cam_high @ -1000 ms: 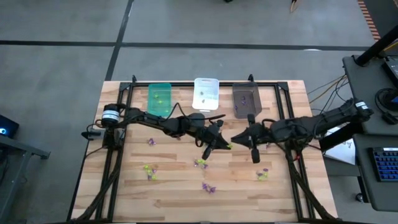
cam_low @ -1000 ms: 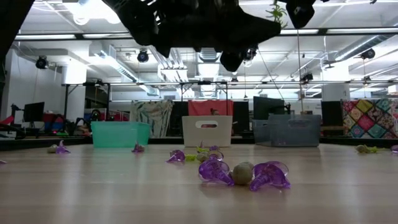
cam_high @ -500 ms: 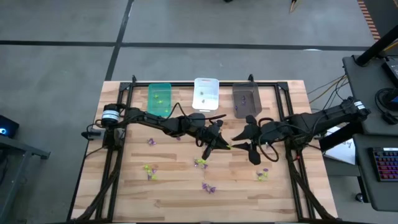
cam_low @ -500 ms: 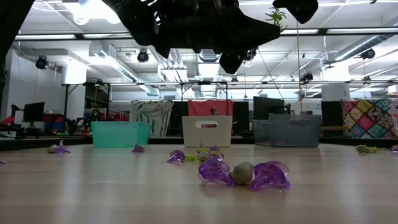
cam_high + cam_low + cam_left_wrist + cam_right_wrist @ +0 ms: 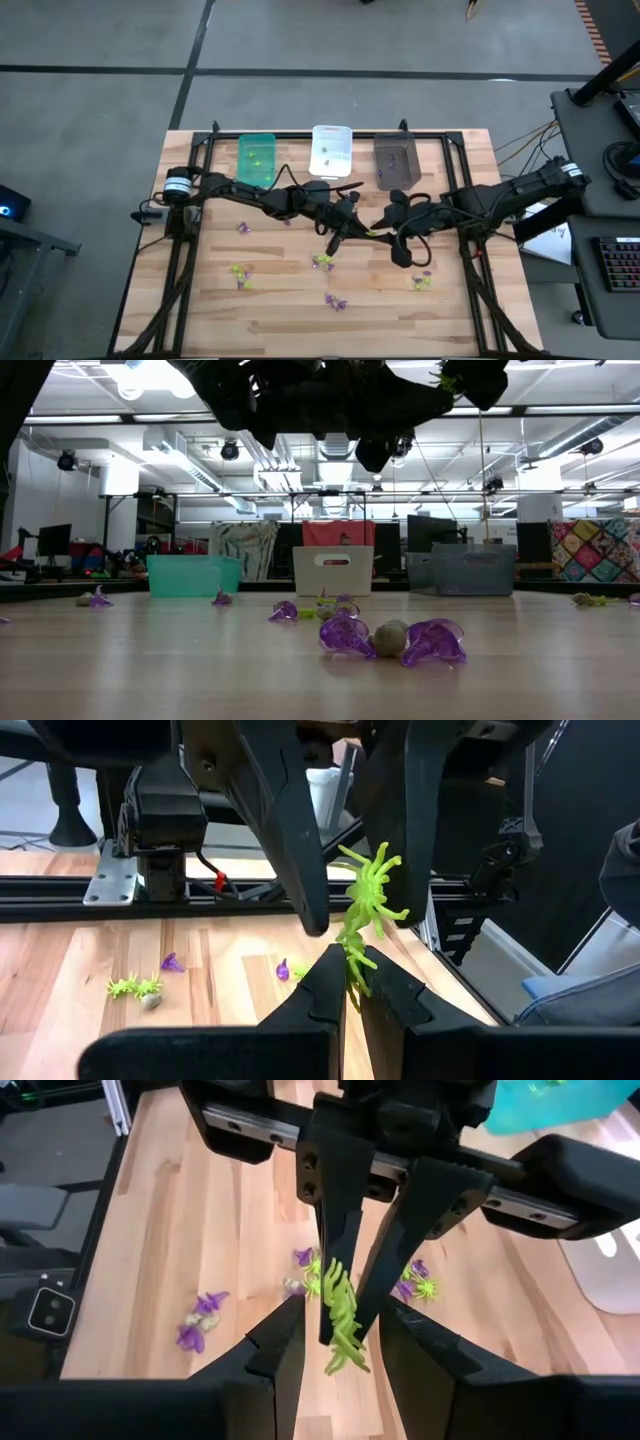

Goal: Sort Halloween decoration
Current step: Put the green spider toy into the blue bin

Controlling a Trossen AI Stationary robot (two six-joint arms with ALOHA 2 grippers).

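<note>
Bench [image 5: 200,300] carries three bins in a row along its far edge: green bin [image 5: 256,158], white bin [image 5: 331,150], dark grey bin [image 5: 396,160]. Both arms meet over mid-bench. Left gripper [image 5: 341,233] fingers [image 5: 320,985] are clenched on the lower end of one yellow-green spiky trinket [image 5: 365,915]; in the left wrist view the piece stands up out of the shut fingertips, long axis running away from them, legs splayed sideways. Right gripper [image 5: 385,232] faces it, fingers [image 5: 275,1342] released and spread, one on each side of the same trinket [image 5: 340,1315]; it hangs in the gap between them, long axis in line with the fingers, and whether either pad touches it can't be told. Loose pieces below the fingers, counted in the high view: five small clusters — purple near the left arm [image 5: 243,228], yellow-green [image 5: 239,272], mixed under the left gripper [image 5: 322,262], purple nearest the front edge [image 5: 336,301], mixed under the right arm [image 5: 422,279]. Low view shows the nearest cluster as two purple pieces [image 5: 346,634] flanking one greyish ball [image 5: 390,639], all touching. A few yellow-green specks lie in the green bin and greyish ones in the white bin, too small to count.
</note>
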